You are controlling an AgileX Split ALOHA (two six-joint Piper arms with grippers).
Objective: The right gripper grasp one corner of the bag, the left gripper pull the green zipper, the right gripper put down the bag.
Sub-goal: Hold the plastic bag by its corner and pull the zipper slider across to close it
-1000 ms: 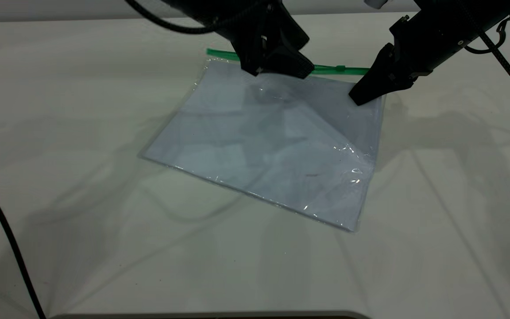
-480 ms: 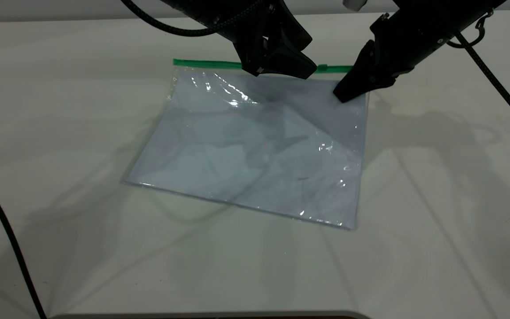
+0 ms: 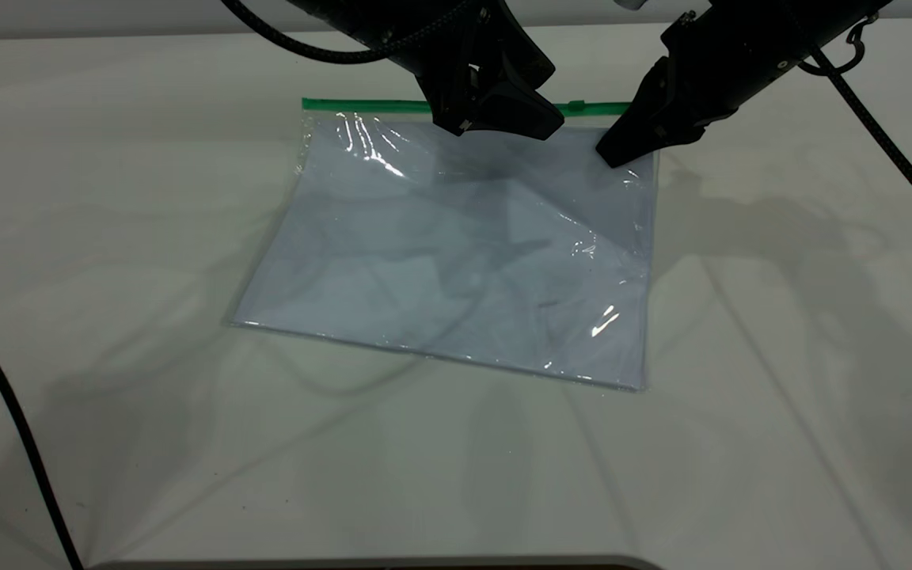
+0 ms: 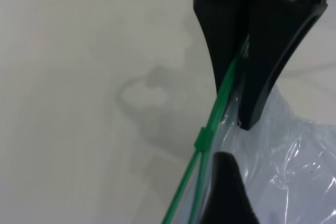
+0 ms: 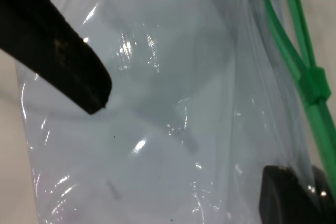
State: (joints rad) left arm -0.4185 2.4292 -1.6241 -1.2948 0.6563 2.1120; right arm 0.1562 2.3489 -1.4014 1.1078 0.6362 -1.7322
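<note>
Two grippers I see from outside at the bag's (image 3: 456, 253) far edge on the table (image 3: 108, 198): my right gripper (image 3: 614, 154) clamps its right corner, my left gripper (image 3: 503, 119) sits mid-edge over the green zipper (image 3: 361, 104). On my left wrist camera, the left gripper's fingers (image 4: 262, 77) are open over the green strip, with the slider just beyond them. On my right wrist camera, clear plastic fills the view, the zipper running beside it.
</note>
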